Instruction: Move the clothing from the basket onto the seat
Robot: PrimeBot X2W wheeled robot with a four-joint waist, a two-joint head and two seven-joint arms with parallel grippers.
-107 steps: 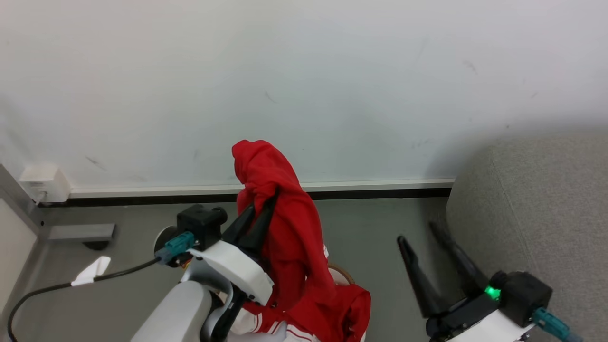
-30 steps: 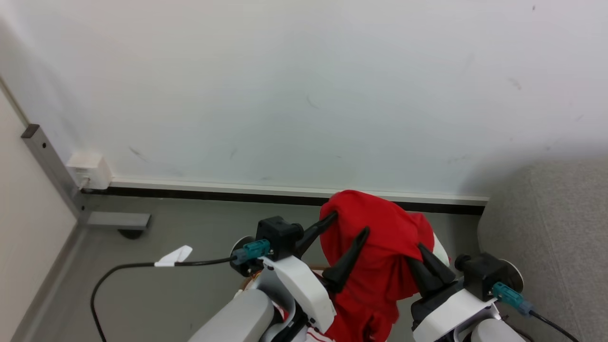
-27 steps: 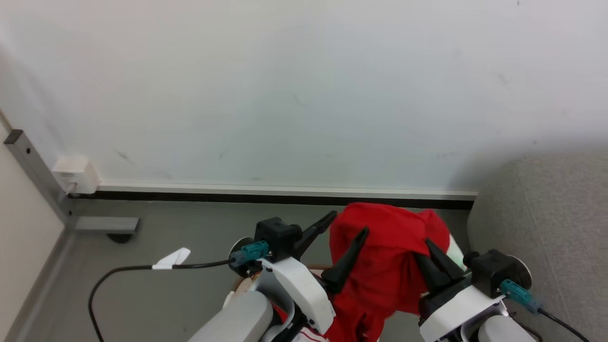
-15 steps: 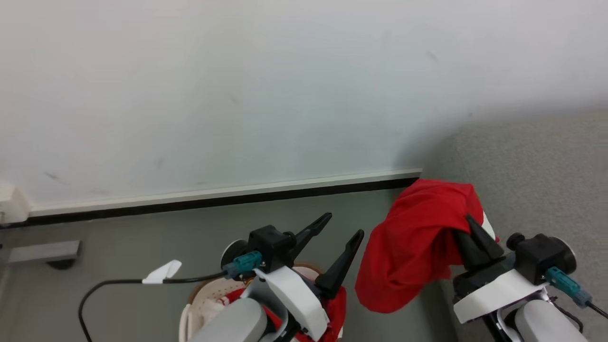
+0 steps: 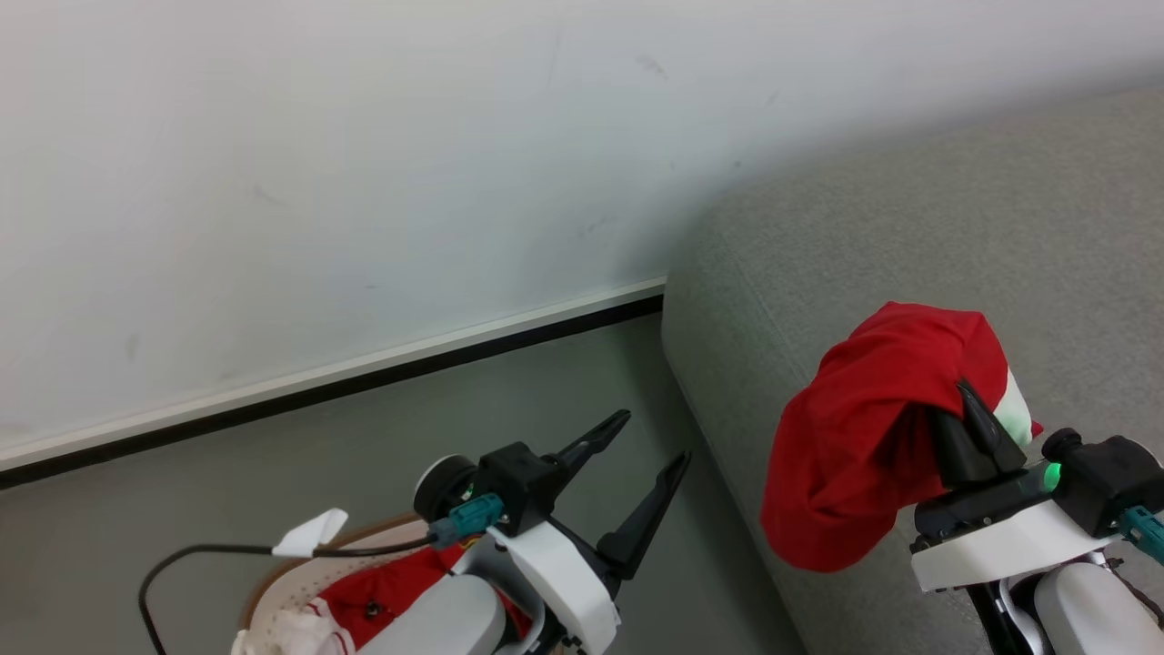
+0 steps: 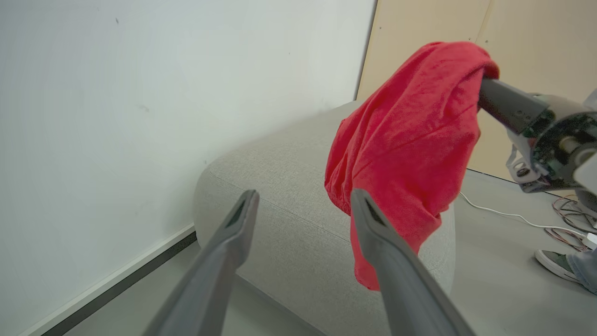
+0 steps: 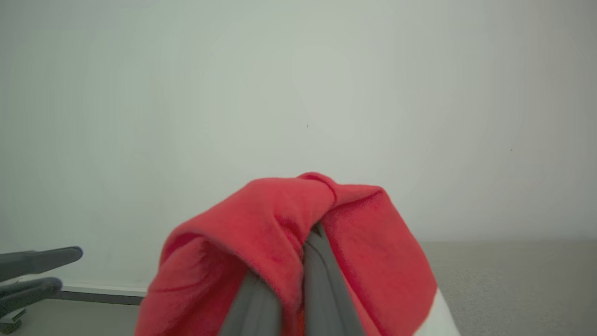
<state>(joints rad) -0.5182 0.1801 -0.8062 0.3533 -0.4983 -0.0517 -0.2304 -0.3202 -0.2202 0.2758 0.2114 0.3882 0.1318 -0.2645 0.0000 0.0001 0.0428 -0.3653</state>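
**Spotter:** Go on, biggest thing first.

**Operator:** The large grey fabric sofa takes up the right half of my head view, with its rounded corner near the middle. At lower left I've got the oval white perforated basket with the tan rim. There's clothing left in it: a red piece and a white one with red stripe trim.

**Spotter:** And the load?

**Operator:** The bright red soft garment is up in the air at lower right. It's draped over my right gripper, above the sofa's near corner. In the right wrist view the two fingers are pressed close together with red cloth pinched between them. There's a pale bit on its far side, and I can't tell what that is.

**Spotter:** Left side?

**Operator:** My left gripper is at bottom centre. Its fingers are spread wide with nothing in them, and it's well apart from the garment.

**Spotter:** What worries you?

**Operator:** Placement. The low hem hangs near the sofa's front edge. If I let go here, I reckon the cloth could slide off that rounded edge onto the grey floor. It's also hooded over the fingers, so opening them may not drop it. It could snag and ride back with the arm. And in the left wrist view there's a person's shoe at lower right, with loose cables just beside it. A wide swing that way is a risk.
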